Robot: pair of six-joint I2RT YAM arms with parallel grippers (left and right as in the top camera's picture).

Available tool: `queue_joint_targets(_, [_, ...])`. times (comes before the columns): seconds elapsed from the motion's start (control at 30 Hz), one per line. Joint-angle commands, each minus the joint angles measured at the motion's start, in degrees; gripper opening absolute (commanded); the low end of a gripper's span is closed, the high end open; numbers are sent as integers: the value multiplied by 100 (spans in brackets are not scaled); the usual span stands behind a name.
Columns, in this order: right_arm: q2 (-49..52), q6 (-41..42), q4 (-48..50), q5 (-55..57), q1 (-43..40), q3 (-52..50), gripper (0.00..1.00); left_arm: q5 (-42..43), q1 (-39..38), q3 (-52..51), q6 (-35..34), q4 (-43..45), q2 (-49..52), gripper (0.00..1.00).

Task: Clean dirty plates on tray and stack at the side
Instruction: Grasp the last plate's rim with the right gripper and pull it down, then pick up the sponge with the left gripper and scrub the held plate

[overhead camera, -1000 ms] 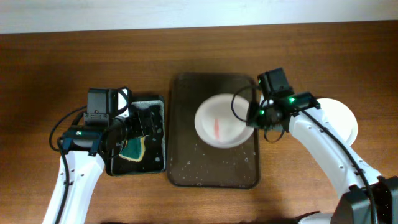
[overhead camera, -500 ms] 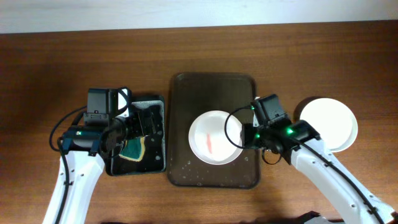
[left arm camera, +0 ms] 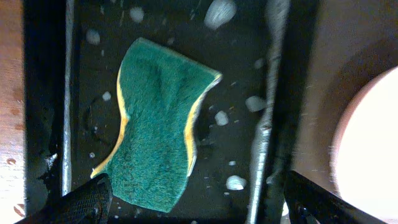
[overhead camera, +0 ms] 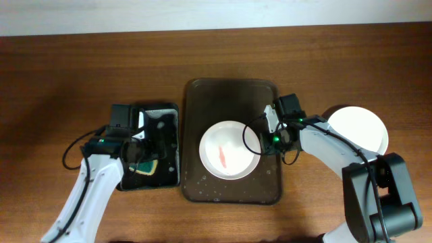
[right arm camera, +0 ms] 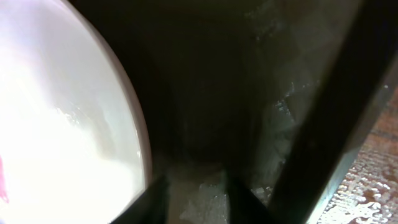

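Wooden table [overhead camera: 67, 67] under brown tray [overhead camera: 229, 98]

The left arm [overhead camera: 82, 201] and right arm [overhead camera: 335, 147] share white tubular links and black wrist housings [overhead camera: 121, 116]; a green light [overhead camera: 275, 140] glows on each; thin black cables [overhead camera: 70, 152] loop alongside; the left pincer [left arm camera: 199, 200] has textured black fingers [left arm camera: 84, 200].

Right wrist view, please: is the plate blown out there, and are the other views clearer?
Right wrist view: the plate is blown out to a glaring white, the tray nearly black and soft. Left wrist view: the sponge is sharp. Overhead view: evenly lit, the plate's red smear shows clearly.
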Motion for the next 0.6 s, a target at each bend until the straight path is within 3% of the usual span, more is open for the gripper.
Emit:
queue_joint_targets(0.0, [-330,-42,-299,-114,-282,234,38,-533,-28,-76,50,74,337,88])
queue_joint_targets(0.07, [-763,-44,-625,-179,-315,404,38,-680,-31,-81,50,293,535,84])
queue_joint_targets(0.2, [-1069,-42,-953,-396,214,385,39,-516,-31,-111,50,861,1635,48])
queue_joint_targets(0.23, [-1014,-37,-927,-247,297,365,39,-409,-28,-111,48,944,1853,38])
queue_joint_targets(0.27, [-962,111,-922,-59,319,363,40,-216,-28,-111,48,1067,2052,15])
queue_joint_targets(0.3, [-920,280,-911,131,310,356,42,-48,-28,-111,48,1169,2140,0])
queue_joint_targets(0.4, [-675,284,-800,173,313,356,47,63,-28,0,98,1064,2122,0])
queue_joint_targets(0.57, [-44,262,-485,-57,313,356,45,337,-59,964,638,-210,1488,0])
